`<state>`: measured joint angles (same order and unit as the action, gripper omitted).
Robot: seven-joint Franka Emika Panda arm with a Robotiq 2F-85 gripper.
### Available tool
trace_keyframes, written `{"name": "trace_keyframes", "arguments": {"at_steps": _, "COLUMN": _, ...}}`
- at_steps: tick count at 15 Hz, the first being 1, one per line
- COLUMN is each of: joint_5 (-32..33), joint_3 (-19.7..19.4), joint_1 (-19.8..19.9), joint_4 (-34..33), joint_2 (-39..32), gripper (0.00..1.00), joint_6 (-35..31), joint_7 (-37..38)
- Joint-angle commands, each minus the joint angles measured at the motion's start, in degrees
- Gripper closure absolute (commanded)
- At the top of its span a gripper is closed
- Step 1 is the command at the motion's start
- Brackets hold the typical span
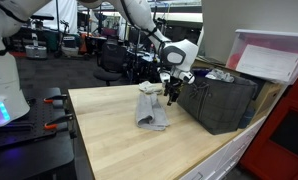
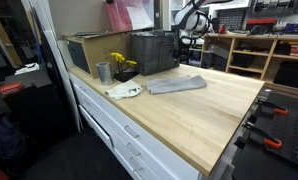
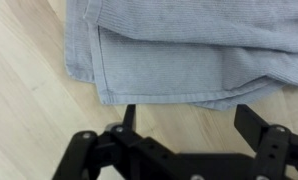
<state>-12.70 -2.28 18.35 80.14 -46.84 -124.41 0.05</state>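
jaws: I'm hovering them wide open, empty
towel: lying folded just ahead of them
step: probably lining up a grab
next: needs lowering onto the hem

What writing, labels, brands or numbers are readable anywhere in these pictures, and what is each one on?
None: no text reads clearly in any view.
The white sheet near the dark crate: any print is too blurred to read.
The pink sheet: too small to tell.
The grey cloth: plain, no label showing.
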Motion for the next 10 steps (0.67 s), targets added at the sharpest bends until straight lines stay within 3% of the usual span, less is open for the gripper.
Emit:
{"name": "trace_keyframes", "arguments": {"at_steps": 1, "joint_5": 0.2, "joint_3": -0.5, "joint_1": 0.3, "joint_4": -3.6, "joint_2": -3.3, "gripper": 0.00, "joint_6": 2.6, "joint_7": -1.7}}
{"name": "trace_keyframes", "arguments": {"at_steps": 10, "joint_5": 3.5, "joint_3": -3.1, "joint_1": 0.5, "joint_4": -9.9, "joint_2": -9.6, "gripper": 0.00, "joint_6": 4.8, "joint_7": -2.0}}
